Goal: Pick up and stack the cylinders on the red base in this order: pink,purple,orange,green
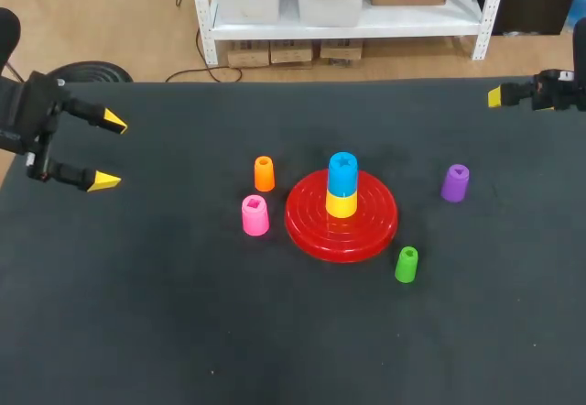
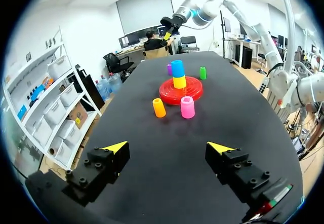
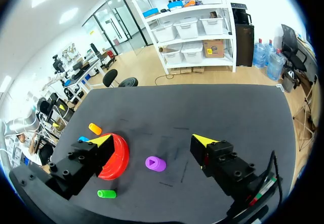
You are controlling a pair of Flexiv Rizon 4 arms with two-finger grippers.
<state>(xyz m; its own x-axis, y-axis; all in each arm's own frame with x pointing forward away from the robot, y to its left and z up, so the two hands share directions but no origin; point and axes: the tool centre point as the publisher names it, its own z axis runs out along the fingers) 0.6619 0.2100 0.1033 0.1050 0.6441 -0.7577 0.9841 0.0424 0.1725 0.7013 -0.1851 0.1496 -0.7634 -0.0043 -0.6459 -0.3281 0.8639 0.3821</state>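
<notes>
Start nearest on the black tabletop (image 1: 183, 332): find the green cylinder (image 1: 406, 265) upright, just off the front right rim of the red base (image 1: 366, 231) and apart from it. Find the red base itself a little further in, near the middle, round and ribbed, carrying a yellow cylinder (image 1: 341, 204) at its centre with a blue cylinder (image 1: 342, 174) stacked straight on top. See the pink cylinder (image 1: 255, 215) upright just beside the base's left rim, with a thin strip of tabletop between them. Spot the orange cylinder (image 1: 264, 173) just behind the pink one, also upright, near the base but not touching it. Place the purple cylinder (image 1: 455, 183) on the base's right side, about level with the orange one, standing clear of the rim. Count all four as off the base.

Further back, at the left edge, hold the left pincer (image 1: 109, 152) spread wide over the tabletop, gripping nothing. Through its wrist view, look out between the fingers at the whole group well ahead.

Furthest, by the far right corner, hold the right pincer (image 3: 153, 140) spread wide too, gripping nothing. From its wrist view, see the purple cylinder ahead, in line with the gap and apart from both fingers, and the red base partly hidden behind one finger.
</notes>
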